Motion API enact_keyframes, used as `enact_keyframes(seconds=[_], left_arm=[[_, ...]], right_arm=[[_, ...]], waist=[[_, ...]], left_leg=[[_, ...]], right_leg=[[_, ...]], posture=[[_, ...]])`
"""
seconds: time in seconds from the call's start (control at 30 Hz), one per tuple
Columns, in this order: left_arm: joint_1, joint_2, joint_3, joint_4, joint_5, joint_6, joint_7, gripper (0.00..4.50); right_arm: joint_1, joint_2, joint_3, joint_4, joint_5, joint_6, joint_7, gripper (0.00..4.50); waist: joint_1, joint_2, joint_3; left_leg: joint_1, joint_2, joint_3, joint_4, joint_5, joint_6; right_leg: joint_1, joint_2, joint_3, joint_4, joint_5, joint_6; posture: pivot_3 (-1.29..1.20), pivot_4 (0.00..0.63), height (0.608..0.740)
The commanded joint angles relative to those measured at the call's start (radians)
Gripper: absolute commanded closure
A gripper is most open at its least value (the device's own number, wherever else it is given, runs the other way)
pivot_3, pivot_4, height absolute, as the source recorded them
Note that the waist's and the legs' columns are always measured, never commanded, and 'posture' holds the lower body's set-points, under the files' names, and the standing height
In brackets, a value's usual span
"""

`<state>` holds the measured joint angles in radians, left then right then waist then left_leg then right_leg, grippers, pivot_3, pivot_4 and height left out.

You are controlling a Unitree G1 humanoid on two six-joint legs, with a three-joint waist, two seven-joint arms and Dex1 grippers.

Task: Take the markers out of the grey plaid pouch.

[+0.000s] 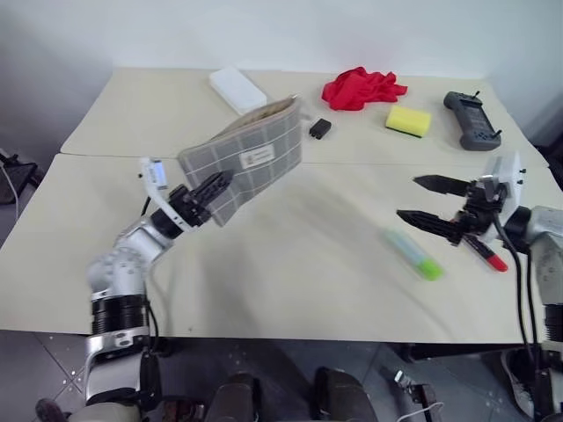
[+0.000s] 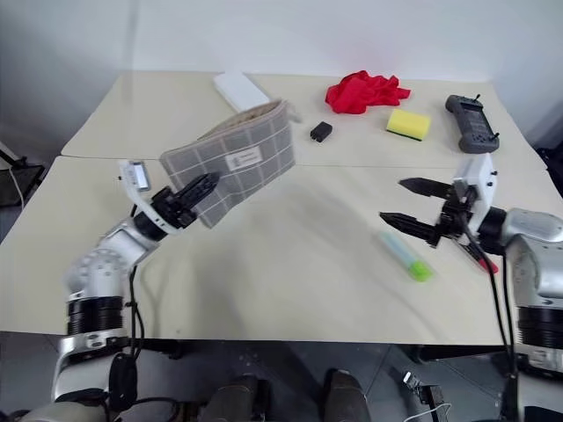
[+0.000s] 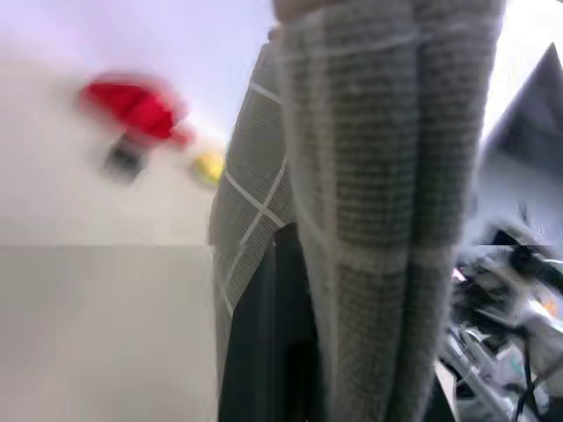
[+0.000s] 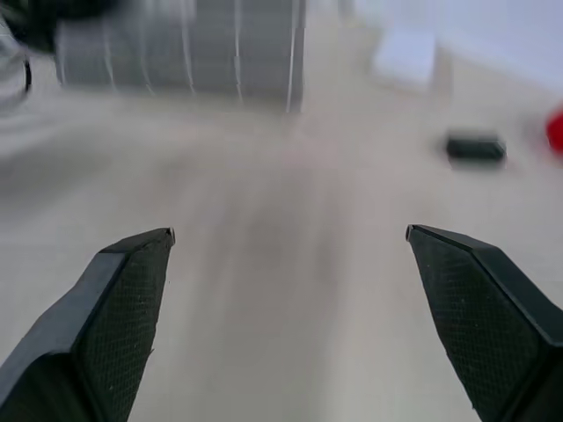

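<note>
My left gripper (image 1: 207,195) is shut on a lower corner of the grey plaid pouch (image 1: 251,158) and holds it tilted above the table's left half, with its mouth toward the far side. In the left wrist view the pouch (image 3: 396,176) hangs close in front of the camera. A green-ended marker (image 1: 415,255) lies on the table at the right. A red-ended marker (image 1: 488,255) lies just beyond it, partly behind my right gripper (image 1: 409,199). That gripper is open and holds nothing, its fingers (image 4: 123,290) wide apart and pointing left toward the pouch (image 4: 185,48).
At the table's far side sit a white box (image 1: 237,88), a small black object (image 1: 320,128), a red cloth (image 1: 361,88), a yellow sponge (image 1: 409,120) and a black handheld controller (image 1: 472,120). A seam (image 1: 114,156) crosses the table.
</note>
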<state>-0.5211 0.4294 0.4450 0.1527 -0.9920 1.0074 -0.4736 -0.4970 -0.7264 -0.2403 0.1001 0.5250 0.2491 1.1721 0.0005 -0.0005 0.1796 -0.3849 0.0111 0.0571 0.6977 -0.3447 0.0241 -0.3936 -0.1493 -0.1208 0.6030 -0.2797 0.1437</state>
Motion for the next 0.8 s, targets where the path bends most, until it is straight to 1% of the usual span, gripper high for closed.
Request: enact_keyframes(seconds=[0.03,0.13,0.2,0.23,0.33,0.43,0.53,0.57,0.63,0.7,0.73,0.77,0.8], left_arm=[[0.012,-0.016,0.133,-0.064,-0.159,0.149,0.245,4.5],[0.035,-0.055,0.286,-0.078,-0.309,0.149,0.515,4.5],[0.067,-0.062,0.333,-0.087,-0.354,0.15,0.653,4.5],[0.09,-0.052,0.334,-0.094,-0.351,0.159,0.69,4.24],[0.147,-0.022,0.328,-0.114,-0.361,0.183,0.769,3.45],[0.183,0.029,0.289,-0.137,-0.337,0.209,0.754,2.59],[0.245,0.201,0.105,-0.229,-0.138,0.164,0.57,1.68],[0.262,0.267,0.029,-0.252,-0.025,0.065,0.485,1.42],[0.292,0.404,-0.11,-0.273,0.138,-0.089,0.276,0.82],[0.29,0.496,-0.172,-0.251,0.202,-0.116,0.164,0.22],[0.285,0.536,-0.207,-0.244,0.261,-0.18,0.104,0.02],[0.281,0.56,-0.23,-0.238,0.306,-0.228,0.063,0.02],[0.276,0.575,-0.251,-0.237,0.352,-0.323,-0.016,0.02]], right_arm=[[-0.004,0.017,-0.015,-0.034,-0.011,-0.095,-0.011,0.06],[0.051,0.055,-0.001,0.018,-0.062,-0.261,0.02,0.06],[0.087,0.067,0.022,0.043,-0.087,-0.318,0.047,0.06],[0.098,0.074,0.033,0.057,-0.098,-0.359,0.065,0.02],[0.107,0.087,0.056,0.084,-0.104,-0.397,0.082,0.0],[0.095,0.093,0.066,0.103,-0.1,-0.402,0.081,0.0],[0.074,0.093,0.073,0.13,-0.1,-0.407,0.093,0.0],[0.07,0.092,0.075,0.135,-0.098,-0.401,0.099,0.0],[0.064,0.085,0.076,0.14,-0.094,-0.394,0.111,0.0],[0.056,0.073,0.076,0.148,-0.093,-0.381,0.126,0.0],[0.051,0.066,0.075,0.153,-0.09,-0.368,0.133,0.0],[0.047,0.061,0.074,0.157,-0.089,-0.359,0.138,0.0],[0.043,0.056,0.074,0.161,-0.09,-0.359,0.145,0.0]], waist=[[0.004,-0.001,0.001],[0.02,-0.003,0.001],[0.021,-0.003,0.0],[0.02,-0.003,0.0],[0.018,-0.003,0.0],[0.018,-0.003,0.0],[0.017,-0.003,0.0],[0.017,-0.003,0.0],[0.015,-0.003,0.0],[0.014,-0.002,0.0],[0.013,-0.002,0.001],[0.011,-0.002,0.001],[0.01,-0.001,0.001]], left_leg=[[0.0,0.0,-0.001,0.0,0.0,0.0],[0.0,-0.001,-0.002,0.001,0.0,0.0],[0.0,-0.001,-0.003,0.001,0.0,0.0],[0.0,-0.001,-0.002,0.001,0.0,0.0],[0.001,-0.001,0.0,0.001,0.0,0.0],[0.002,-0.001,0.001,0.001,0.0,-0.001],[0.004,-0.001,0.003,0.001,-0.001,-0.002],[0.006,-0.005,0.005,-0.001,-0.001,-0.002],[0.009,-0.006,0.008,-0.005,-0.001,-0.003],[0.011,-0.005,0.01,-0.008,-0.001,-0.004],[0.012,-0.005,0.011,-0.01,-0.001,-0.005],[0.012,-0.005,0.012,-0.011,-0.001,-0.005],[0.013,-0.004,0.012,-0.013,-0.001,-0.005]], right_leg=[[0.0,0.0,0.0,0.0,0.0,0.0],[0.001,-0.001,0.0,-0.001,0.0,0.0],[0.002,-0.001,0.0,-0.001,0.0,0.0],[0.001,-0.001,0.0,-0.001,0.0,0.0],[0.001,0.0,0.002,0.0,0.0,0.0],[0.001,0.0,0.003,0.001,0.0,0.0],[0.001,0.001,0.005,0.002,-0.001,-0.001],[0.001,0.002,0.006,0.002,-0.001,-0.001],[0.002,0.002,0.009,0.002,-0.001,-0.003],[0.001,0.003,0.01,0.001,-0.002,-0.004],[0.0,0.003,0.011,0.001,-0.002,-0.004],[0.0,0.003,0.012,0.0,-0.002,-0.004],[0.0,0.003,0.012,0.0,-0.003,-0.005]], posture=[[0.0,0.15,0.74],[0.0,0.15,0.74],[0.0,0.15,0.74],[0.0,0.15,0.74],[0.0,0.15,0.74],[0.0,0.15,0.74],[0.0,0.15,0.74],[0.0,0.15,0.74],[0.0,0.15,0.74],[0.0,0.15,0.74],[0.0,0.15,0.74],[0.0,0.15,0.74],[0.0,0.15,0.74]])
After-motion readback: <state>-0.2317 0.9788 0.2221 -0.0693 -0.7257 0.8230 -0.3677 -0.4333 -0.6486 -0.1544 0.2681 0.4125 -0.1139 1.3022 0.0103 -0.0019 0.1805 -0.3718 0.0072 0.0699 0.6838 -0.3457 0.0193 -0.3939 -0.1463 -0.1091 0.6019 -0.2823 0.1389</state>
